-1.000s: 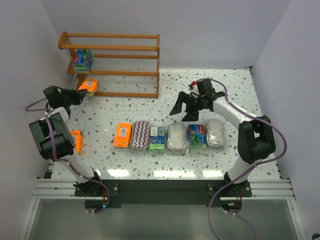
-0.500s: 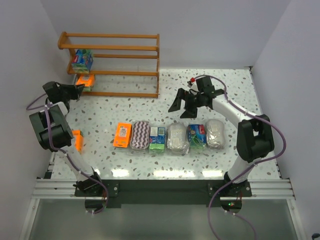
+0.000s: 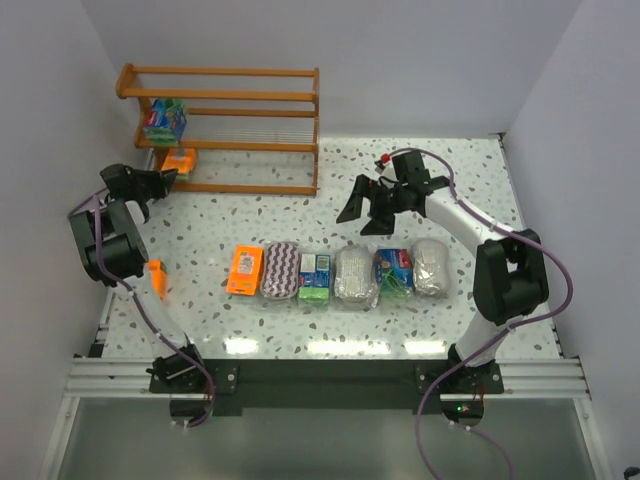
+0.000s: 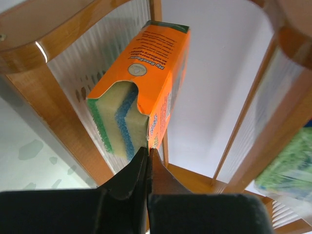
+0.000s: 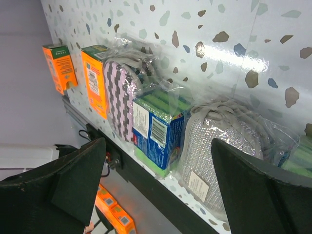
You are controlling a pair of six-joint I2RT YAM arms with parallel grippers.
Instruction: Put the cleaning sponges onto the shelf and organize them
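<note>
i push an orange pack (image 4: 146, 83) with my shut left gripper (image 4: 147, 156) at the shelf's (image 3: 240, 72) lowest tier. one blue-green block (image 3: 165, 120) is shelved; seven sponges (image 3: 340, 272) remain on the table (image 3: 470, 180). my right gripper (image 3: 368, 210) hangs spread above.

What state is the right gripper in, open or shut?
Open. The right gripper has its two fingers spread wide apart in its wrist view, with nothing held between them.

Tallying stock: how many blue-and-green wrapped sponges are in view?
3. One blue-and-green sponge sits on the shelf, middle tier; two lie in the row of six, third and fifth from left. None looks hidden.
</note>
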